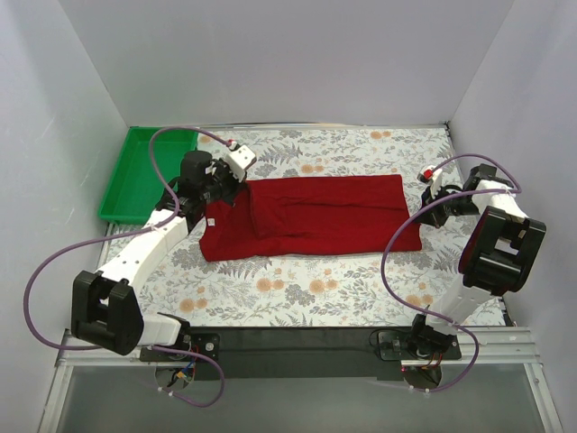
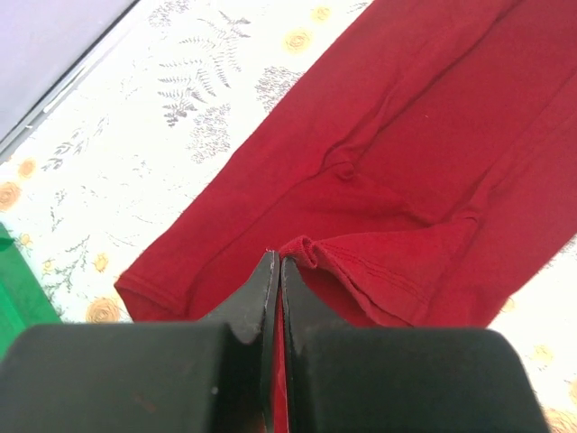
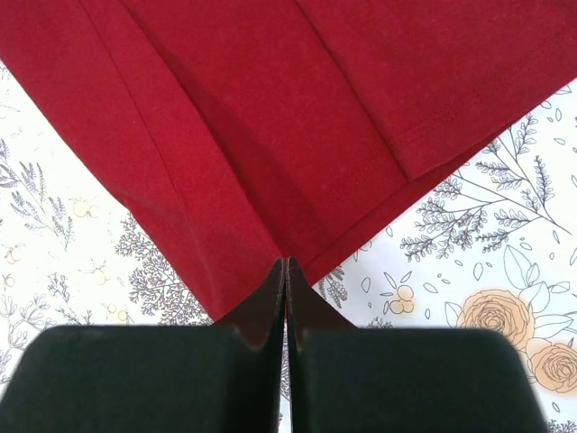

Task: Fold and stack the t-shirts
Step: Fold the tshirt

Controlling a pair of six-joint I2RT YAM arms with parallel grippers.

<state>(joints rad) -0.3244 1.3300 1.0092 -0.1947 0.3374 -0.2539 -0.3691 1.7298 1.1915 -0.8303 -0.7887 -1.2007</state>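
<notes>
I see the dark red t-shirt (image 1: 325, 216) lying flat across the middle of the flowered worktop (image 1: 297, 293), its long side running from left to right, a little nearer the far edge than the near one. It looks folded in on itself lengthwise, with a doubled layer showing along its far half. The left gripper (image 2: 276, 262) sits at the shirt's left end. Its jaws are pressed together with a sliver of red cloth caught between them, and a hemmed edge bunches up just beside the tips. The right gripper (image 3: 286, 263) is at the shirt's right end, close to the right edge of the worktop. Its jaws are likewise pinched tight, and the edge of that end runs into the tips. A green tray (image 1: 135, 180) sits at the far left corner, apart from the shirt.
</notes>
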